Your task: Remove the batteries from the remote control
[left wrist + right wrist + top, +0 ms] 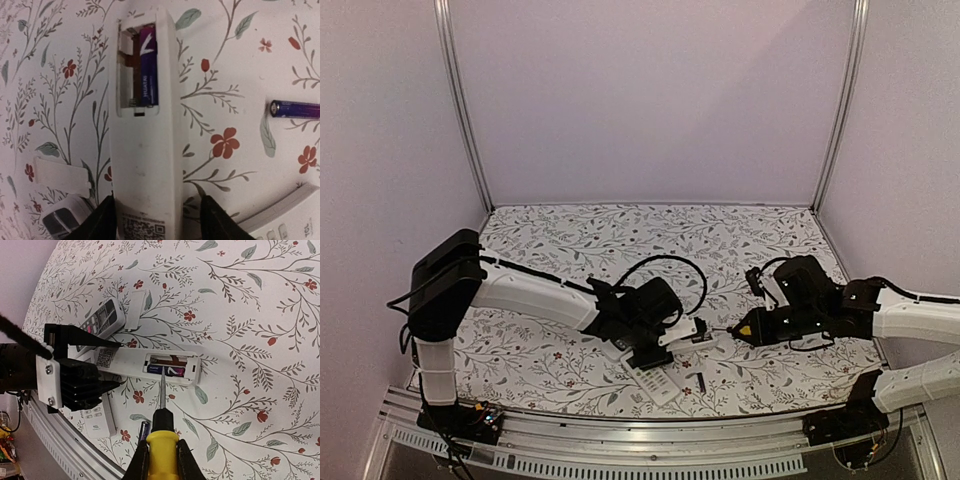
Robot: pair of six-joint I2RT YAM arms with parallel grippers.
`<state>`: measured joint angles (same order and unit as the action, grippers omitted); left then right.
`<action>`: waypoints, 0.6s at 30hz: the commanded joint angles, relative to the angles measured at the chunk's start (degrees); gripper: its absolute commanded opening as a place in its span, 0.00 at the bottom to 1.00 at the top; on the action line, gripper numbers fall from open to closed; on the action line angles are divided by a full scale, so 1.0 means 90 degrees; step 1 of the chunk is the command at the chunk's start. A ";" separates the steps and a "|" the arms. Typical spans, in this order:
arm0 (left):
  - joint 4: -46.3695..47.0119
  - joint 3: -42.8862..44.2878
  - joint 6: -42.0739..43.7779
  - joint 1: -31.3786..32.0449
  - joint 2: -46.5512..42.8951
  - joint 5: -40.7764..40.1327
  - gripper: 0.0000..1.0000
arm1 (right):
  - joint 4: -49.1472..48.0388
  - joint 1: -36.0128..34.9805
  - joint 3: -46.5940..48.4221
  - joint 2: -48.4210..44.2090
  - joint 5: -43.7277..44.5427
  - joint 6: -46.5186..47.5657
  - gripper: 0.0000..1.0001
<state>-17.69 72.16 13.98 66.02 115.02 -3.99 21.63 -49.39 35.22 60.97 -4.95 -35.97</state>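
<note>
Lower centre, the left gripper (159,220) loosely straddles the remote (145,165); one battery (148,65) sits in its bay, upper centre. The right gripper (162,462) clamps a yellow-handled tool (162,438); next, its tip must lever the battery out.

We see white shells and black joints on the left arm (525,295) and right arm (915,320); a black cable (665,262) loops above the black left end effector (107,365), whose white plate (47,385) carries screws (48,369).
</note>
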 commanded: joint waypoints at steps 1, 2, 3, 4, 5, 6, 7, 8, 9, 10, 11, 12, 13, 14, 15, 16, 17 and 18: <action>-0.0241 -0.0055 0.0240 0.0022 0.0042 -0.0306 0.66 | 0.0388 0.0168 0.0251 0.0188 0.0061 0.0556 0.00; -0.0241 -0.0067 0.0252 0.0005 0.0042 -0.0350 0.68 | 0.0386 0.0182 0.0285 0.0213 0.0028 0.0604 0.00; -0.0233 -0.0077 0.0267 -0.0006 0.0051 -0.0399 0.69 | 0.0382 0.0198 0.0322 0.0248 -0.0011 0.0669 0.00; -0.0232 -0.0073 0.0270 -0.0019 0.0050 -0.0469 0.69 | 0.0380 0.0212 0.0354 0.0284 -0.0057 0.0711 0.00; -0.0228 -0.0064 0.0281 -0.0034 0.0059 -0.0568 0.70 | 0.0381 0.0222 0.0397 0.0349 -0.0142 0.0808 0.00; -0.0227 -0.0060 0.0290 -0.0060 0.0066 -0.0655 0.70 | 0.0389 0.0223 0.0439 0.0395 -0.0194 0.0883 0.00; -0.0224 -0.0059 0.0287 -0.0103 0.0062 -0.0727 0.70 | 0.0390 0.0224 0.0477 0.0463 -0.0230 0.0947 0.00; -0.0213 -0.0059 0.0284 -0.0145 0.0062 -0.0787 0.70 | 0.0392 0.0232 0.0522 0.0537 -0.0269 0.1033 0.00; -0.0196 -0.0059 0.0284 -0.0206 0.0054 -0.0858 0.69 | 0.0390 0.0233 0.0547 0.0578 -0.0291 0.1083 0.00; -0.0179 -0.0045 0.0260 -0.0257 0.0052 -0.0960 0.69 | 0.0395 0.0241 0.0571 0.0627 -0.0319 0.1148 0.00; -0.0169 -0.0019 0.0231 -0.0307 0.0052 -0.1060 0.69 | 0.0395 0.0243 0.0598 0.0664 -0.0350 0.1197 0.00; -0.0164 0.0010 0.0204 -0.0370 0.0059 -0.1146 0.69 | 0.0399 0.0249 0.0627 0.0742 -0.0370 0.1273 0.00; -0.0158 0.0039 0.0175 -0.0421 0.0062 -0.1207 0.69 | 0.0411 0.0260 0.0665 0.0781 -0.0400 0.1313 0.00; -0.0139 0.0066 0.0129 -0.0474 0.0069 -0.1282 0.69 | 0.0417 0.0276 0.0696 0.0845 -0.0443 0.1359 0.00; -0.0126 0.0106 0.0081 -0.0515 0.0094 -0.1351 0.69 | 0.0419 0.0286 0.0725 0.0932 -0.0475 0.1434 0.00; -0.0129 0.0157 0.0027 -0.0552 0.0119 -0.1412 0.69 | 0.0433 0.0291 0.0754 0.0985 -0.0513 0.1476 0.00; -0.0129 0.0206 -0.0031 -0.0573 0.0154 -0.1467 0.69 | 0.0447 0.0292 0.0775 0.1058 -0.0539 0.1524 0.00; -0.0133 0.0260 -0.0085 -0.0594 0.0179 -0.1512 0.69 | 0.0469 0.0301 0.0805 0.1116 -0.0564 0.1562 0.00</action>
<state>-17.63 72.55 14.94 62.52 115.07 -13.54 24.71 -47.35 40.49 69.10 -8.27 -24.91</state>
